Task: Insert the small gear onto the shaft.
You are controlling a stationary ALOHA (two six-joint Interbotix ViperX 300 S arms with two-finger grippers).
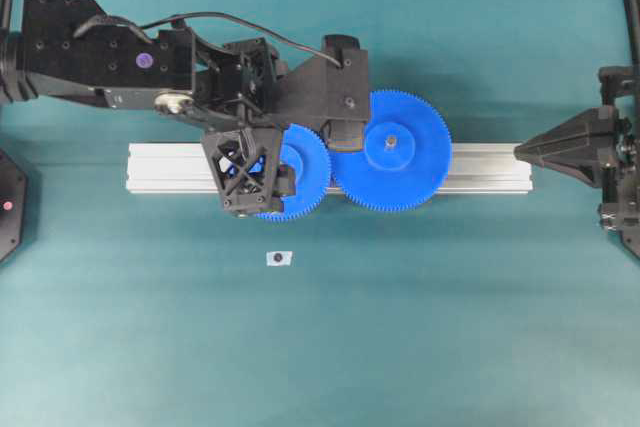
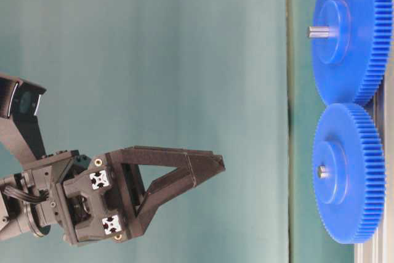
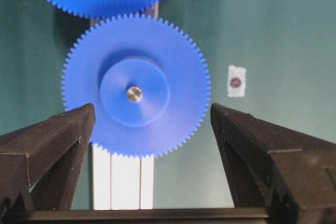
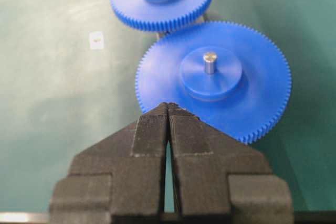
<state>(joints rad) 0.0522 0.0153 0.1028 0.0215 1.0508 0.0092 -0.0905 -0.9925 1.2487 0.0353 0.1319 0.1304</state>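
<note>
The small gear point(image 3: 157, 124) lies flat on the aluminium rail point(image 1: 480, 169), its teeth meshed with the wider blue gear point(image 1: 400, 152). The shaft point(image 3: 134, 94) shows as a silvery tip in the centre of the small gear's hub. My left gripper point(image 3: 152, 107) hangs open above the small gear, one finger on each side of it, holding nothing and clear of its rim. My right gripper point(image 1: 518, 152) is shut and empty at the rail's right end. In the right wrist view its tips point(image 4: 168, 106) point at the wider gear's rim.
A longer grey pin point(image 4: 210, 61) stands up from the wider gear's hub. A small white patch with a dark dot point(image 1: 279, 258) lies on the teal mat in front of the rail. The left arm's body point(image 1: 100, 52) stretches in from the far left.
</note>
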